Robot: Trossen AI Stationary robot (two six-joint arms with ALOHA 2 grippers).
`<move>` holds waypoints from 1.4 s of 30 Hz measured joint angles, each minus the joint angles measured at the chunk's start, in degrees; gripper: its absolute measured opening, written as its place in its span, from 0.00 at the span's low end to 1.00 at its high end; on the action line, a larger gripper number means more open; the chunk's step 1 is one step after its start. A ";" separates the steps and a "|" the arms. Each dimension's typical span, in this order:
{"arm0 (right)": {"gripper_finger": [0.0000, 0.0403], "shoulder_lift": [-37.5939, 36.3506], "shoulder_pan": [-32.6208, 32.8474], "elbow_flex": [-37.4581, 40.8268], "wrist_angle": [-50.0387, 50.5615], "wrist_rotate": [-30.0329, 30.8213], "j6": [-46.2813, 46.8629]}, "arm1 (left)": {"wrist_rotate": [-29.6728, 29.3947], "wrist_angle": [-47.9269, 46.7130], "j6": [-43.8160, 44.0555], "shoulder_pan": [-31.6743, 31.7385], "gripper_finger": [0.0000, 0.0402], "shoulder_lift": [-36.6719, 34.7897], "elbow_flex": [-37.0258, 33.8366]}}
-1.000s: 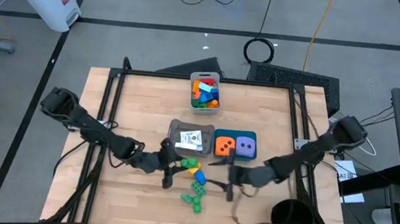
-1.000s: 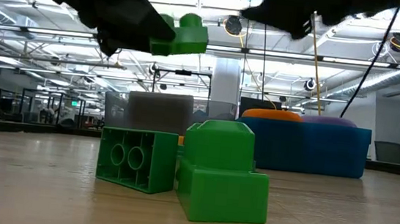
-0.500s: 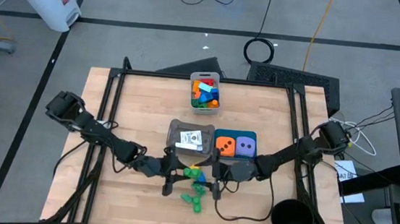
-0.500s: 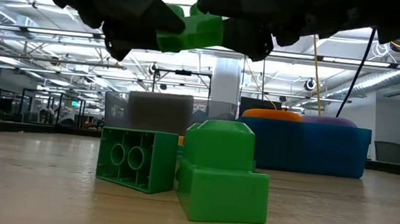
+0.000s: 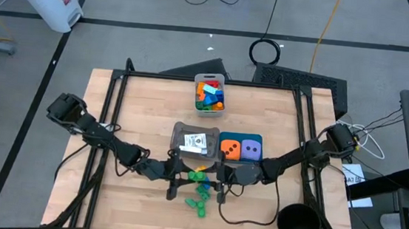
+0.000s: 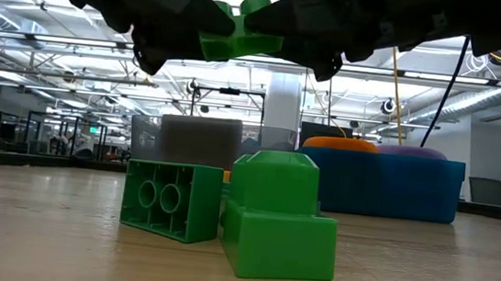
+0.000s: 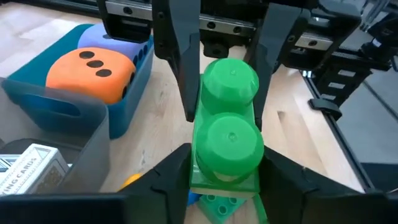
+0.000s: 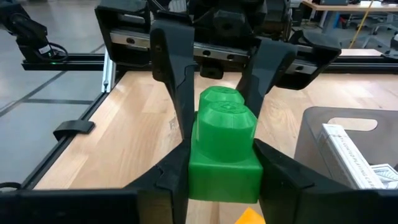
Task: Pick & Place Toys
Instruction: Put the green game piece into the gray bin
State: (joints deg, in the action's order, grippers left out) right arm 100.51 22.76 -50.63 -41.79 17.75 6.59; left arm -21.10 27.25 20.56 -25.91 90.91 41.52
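Observation:
A green two-stud brick (image 5: 197,177) hangs in the air above the table's near middle, between both grippers. My left gripper (image 5: 186,177) comes from the left and is shut on the brick's left end. My right gripper (image 5: 211,178) comes from the right and is closed on its right end. In the low view the brick (image 6: 242,40) shows above two green bricks (image 6: 171,199) (image 6: 280,219) that lie on the table. A yellow piece (image 7: 132,180) lies below the brick. My left gripper pinches the brick's two long sides (image 7: 198,163) between its two fingers, at the end nearer the table's left. The fingers lie level, coming from the table's left, along the brick. The brick is lifted clear, level, studs up. My right gripper has its two fingers on the brick's two long sides (image 8: 194,163), at the end nearer the table's right. The fingers lie level, coming from the table's right, along the brick. The brick sits clear of the table, studs up.
A grey bin (image 5: 181,140) with cards and a teal bin (image 5: 239,161) with an orange die (image 5: 229,148) and a purple die (image 5: 251,150) stand just beyond the grippers. A pale grey bin (image 5: 211,77) with bricks stands at the far edge. Loose green bricks (image 5: 201,202) lie nearer.
My right gripper has gone toward the table's left, to the green brick that my left gripper holds in the air, and now has its fingers on the brick's free end. The brick has stayed clear of the table, about level.

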 joint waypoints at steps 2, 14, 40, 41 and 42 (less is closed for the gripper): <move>0.32 -0.02 0.02 0.00 0.03 -0.10 -0.18 | 0.04 0.38 0.99 0.01 0.47 -0.01 0.00; 0.32 -12.32 -0.11 0.01 12.91 1.19 -0.92 | 2.11 -12.12 -4.43 -0.11 0.72 -16.97 0.00; 0.32 -8.39 -42.06 0.09 10.92 -9.03 -3.04 | -1.44 -11.66 -10.15 1.89 0.74 -19.67 0.02; 0.32 -6.79 -43.85 0.09 8.78 -10.66 -2.60 | -1.46 -11.45 -10.23 2.04 0.74 -19.67 0.02; 0.32 -5.06 -45.37 0.01 6.84 -12.16 -2.34 | -1.45 -11.47 -10.31 2.28 0.74 -19.67 0.02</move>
State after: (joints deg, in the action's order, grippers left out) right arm 95.45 -22.61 -50.63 -34.94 5.59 4.25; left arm -22.56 15.78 10.26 -23.63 71.24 41.54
